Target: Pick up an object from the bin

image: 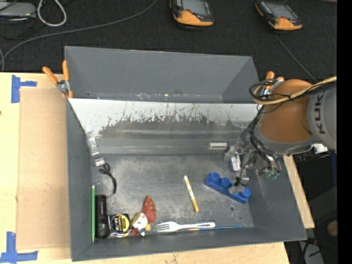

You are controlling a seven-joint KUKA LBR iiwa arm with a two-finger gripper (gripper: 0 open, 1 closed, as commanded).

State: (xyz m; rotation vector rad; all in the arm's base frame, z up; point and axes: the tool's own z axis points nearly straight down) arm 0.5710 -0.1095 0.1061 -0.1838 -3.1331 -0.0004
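The blue plastic piece (pixel 226 187) is a low, elongated block with raised lumps along it. It lies flat on the bin floor (pixel 165 166) toward 4 o'clock, its length running from 10 to 4 o'clock.

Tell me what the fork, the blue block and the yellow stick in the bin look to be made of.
Fork: likely plastic; white all over, with no metallic glint.
Blue block: probably moulded plastic; even, saturated colour with a slight sheen.
Yellow stick: perhaps painted wood, like a pencil; thin, straight and yellow with a paler middle, but too small to be sure.
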